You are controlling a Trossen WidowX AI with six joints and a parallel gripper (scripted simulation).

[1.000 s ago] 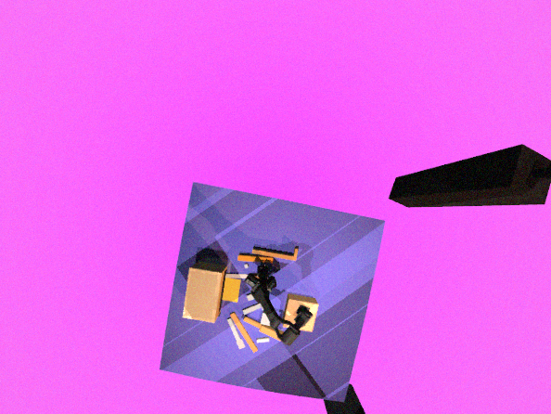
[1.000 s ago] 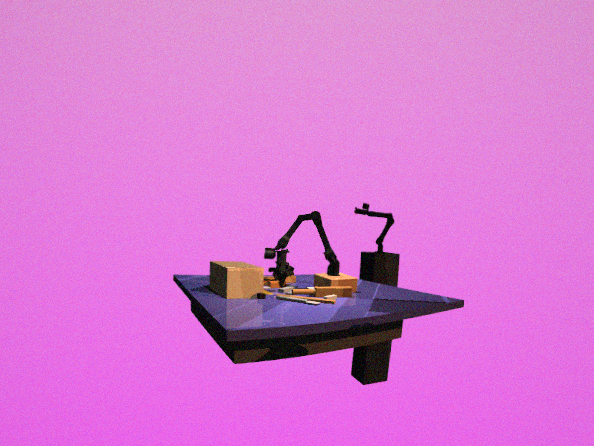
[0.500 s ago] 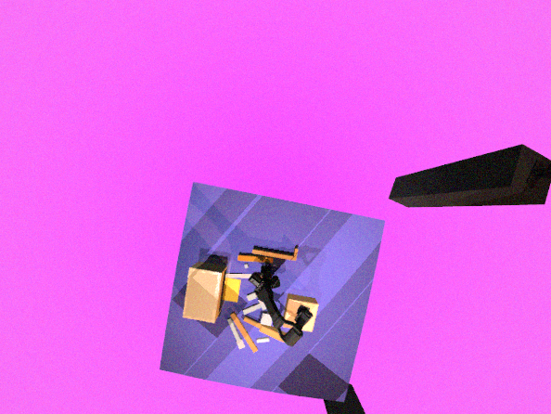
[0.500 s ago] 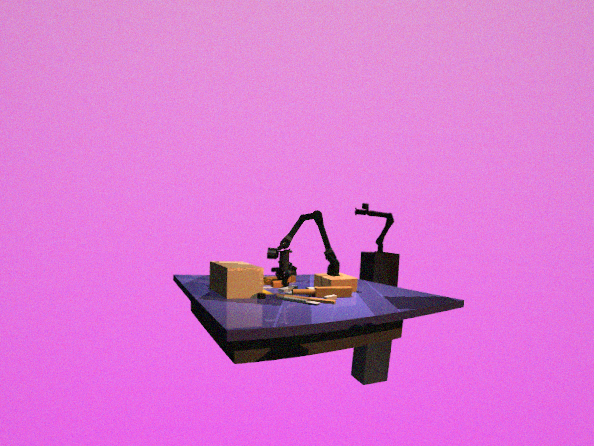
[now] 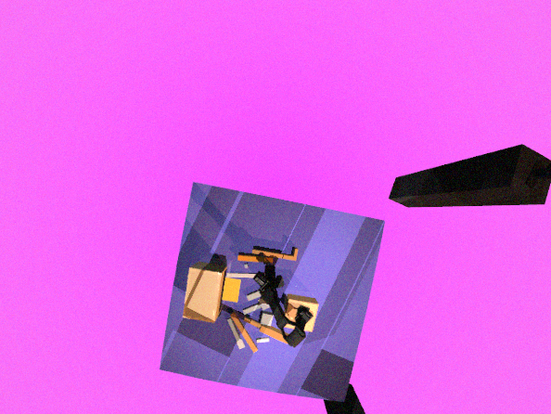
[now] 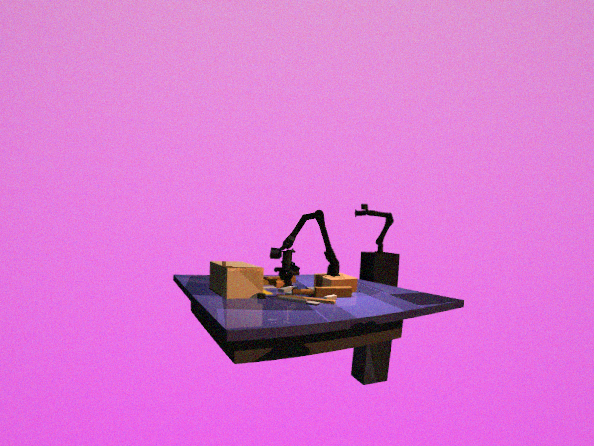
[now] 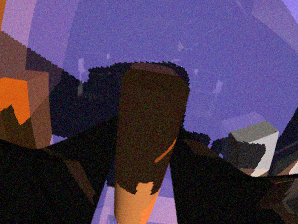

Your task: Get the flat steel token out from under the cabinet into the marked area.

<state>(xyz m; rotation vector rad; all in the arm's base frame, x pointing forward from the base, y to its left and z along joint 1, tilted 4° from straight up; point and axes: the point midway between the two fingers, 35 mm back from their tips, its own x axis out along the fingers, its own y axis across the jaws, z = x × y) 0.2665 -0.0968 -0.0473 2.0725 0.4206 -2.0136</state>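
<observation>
The tan cabinet (image 5: pixel 203 293) (image 6: pixel 244 283) stands at the table's left, with the yellow marked area (image 5: pixel 233 291) in front of it. I cannot make out the token in any view; the vent slots are not readable. My gripper (image 5: pixel 268 261) (image 6: pixel 286 281) (image 7: pixel 146 127) is low over the table, away from the marked area, beside the orange pieces. It is shut on an orange bar (image 7: pixel 150 115), whose near end rises between the dark fingers in the wrist view. The bar's full length and far end cannot be told apart in the top and exterior views.
An orange hooked piece (image 5: pixel 288 254) lies by the gripper. Pale strips (image 5: pixel 241 276) (image 5: pixel 236 333), a pale block (image 5: pixel 266 318) and orange bars (image 5: pixel 244 332) (image 5: pixel 274 331) lie between cabinet and arm base (image 5: pixel 313 308). A pale block (image 7: pixel 254 145) shows right in the wrist view.
</observation>
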